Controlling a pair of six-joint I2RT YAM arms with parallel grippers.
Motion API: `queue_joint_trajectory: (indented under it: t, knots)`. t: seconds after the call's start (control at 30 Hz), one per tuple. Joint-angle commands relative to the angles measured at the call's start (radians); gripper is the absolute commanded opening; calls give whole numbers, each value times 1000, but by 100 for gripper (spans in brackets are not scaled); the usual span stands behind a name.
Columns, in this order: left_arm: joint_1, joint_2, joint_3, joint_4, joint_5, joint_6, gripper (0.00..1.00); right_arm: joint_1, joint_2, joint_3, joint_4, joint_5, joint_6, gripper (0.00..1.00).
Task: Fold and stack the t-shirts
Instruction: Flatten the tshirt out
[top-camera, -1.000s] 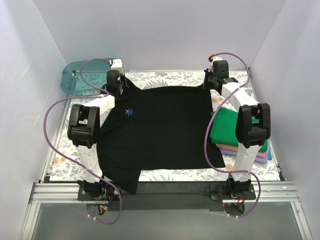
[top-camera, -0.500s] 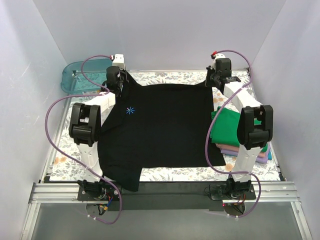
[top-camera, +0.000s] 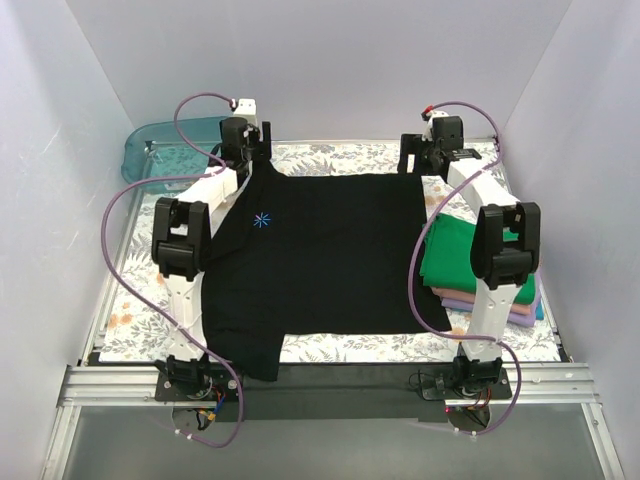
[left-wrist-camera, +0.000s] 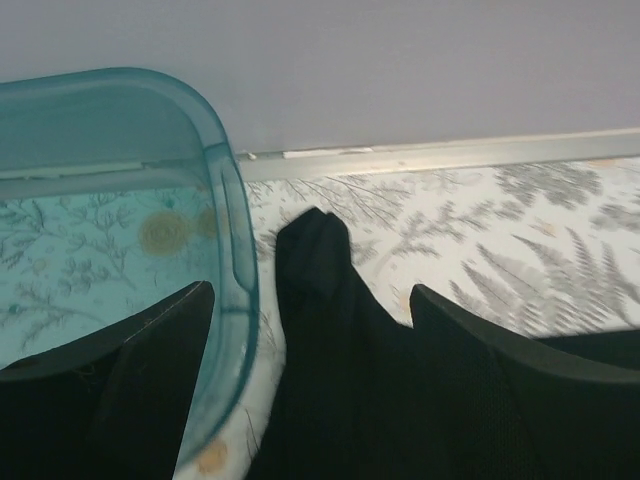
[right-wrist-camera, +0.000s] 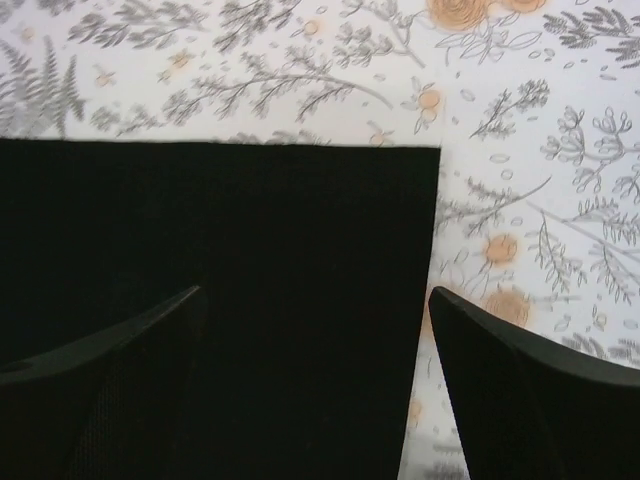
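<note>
I see left gripper (left-wrist-camera: 310, 290) and right gripper (right-wrist-camera: 315, 290) both released above the black t-shirt (top-camera: 330, 250), at its upper corners.

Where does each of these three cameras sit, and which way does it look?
Top external: fixed above and behind, looking down on the table; left arm and right arm show, bases at the bottom.
Left wrist: on the left wrist, looking past the open left gripper at a tip of the black t-shirt and the teal tub.
Right wrist: on the right wrist, looking down past the open right gripper at a corner of the shirt.
Shared: the tub shows from top and left wrist; the black shirt in all three.
</note>
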Motion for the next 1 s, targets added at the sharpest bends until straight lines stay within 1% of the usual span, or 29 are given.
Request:
queue_joint_trajectory:
  t: [0.0, 0.03, 0.07, 0.1, 0.13, 0.17, 0.2, 0.23, 0.27, 0.3, 0.33, 0.37, 0.43, 0.47, 0.6, 0.67, 0.73, 0.77, 0.8, 0.83, 0.87, 0.9, 0.93, 0.97]
  knots:
    - [-46, -260, -116, -42, 44, -35, 79, 42, -187, -86, 0, -51, -3, 98]
    - [-59, -329, -153, -51, 41, -49, 79, 54, -254, -162, 1, -52, -1, 98]
    - [-62, -371, -192, -65, 37, -95, 80, 68, -289, -211, 2, -49, 9, 98]
    - [-62, -405, -236, -78, 66, -121, 81, 97, -323, -257, 2, -42, 20, 98]
    - [-62, -467, -308, -92, 70, -144, 81, 112, -392, -361, 2, -33, 32, 98]
    - [-65, -492, -354, -114, 67, -182, 81, 144, -427, -412, 2, -25, 54, 98]
    - [-65, -520, -396, -141, 46, -198, 89, 164, -493, -464, 8, -23, 64, 98]
    - [-66, -569, -481, -152, 28, -213, 90, 183, -526, -524, 14, -19, 81, 98]
    - [-66, -587, -521, -154, 0, -251, 90, 221, -553, -625, 27, 0, 94, 98]
    - [-66, -604, -554, -158, -21, -261, 91, 240, -601, -679, 61, 6, 124, 98]
    - [-65, -613, -609, -163, -20, -267, 91, 257, -619, -721, 75, 4, 141, 98]
    - [-65, -620, -627, -166, -19, -275, 90, 279, -635, -791, 84, 6, 156, 98]
    - [-66, -612, -655, -190, -31, -282, 91, 295, -665, -850, 119, 12, 210, 98]
    - [-65, -594, -660, -200, -43, -287, 91, 304, -672, -905, 136, 15, 227, 98]
    - [-65, -529, -652, -243, -84, -295, 91, 312, -699, -1006, 219, 12, 272, 98]
    - [-65, -506, -644, -261, -100, -304, 86, 313, -698, -1032, 248, -3, 281, 98]
    - [-65, -471, -635, -275, -94, -318, 79, 313, -684, -1060, 248, -3, 291, 98]
    - [-65, -456, -628, -276, -78, -319, 72, 313, -679, -1072, 286, -3, 299, 98]
    - [-66, -433, -620, -283, -72, -321, 69, 313, -667, -1081, 294, -3, 304, 98]
    - [-66, -417, -600, -293, -72, -325, 62, 313, -656, -1101, 313, 0, 316, 98]
    - [-66, -393, -589, -316, -75, -335, 58, 313, -650, -1115, 321, -5, 321, 98]
    - [-66, -380, -580, -325, -78, -336, 50, 313, -640, -1123, 339, -9, 322, 98]
    - [-66, -365, -569, -336, -80, -338, 48, 313, -633, -1132, 344, -11, 321, 98]
    - [-66, -332, -554, -362, -110, -350, 44, 313, -612, -1146, 372, -22, 324, 98]
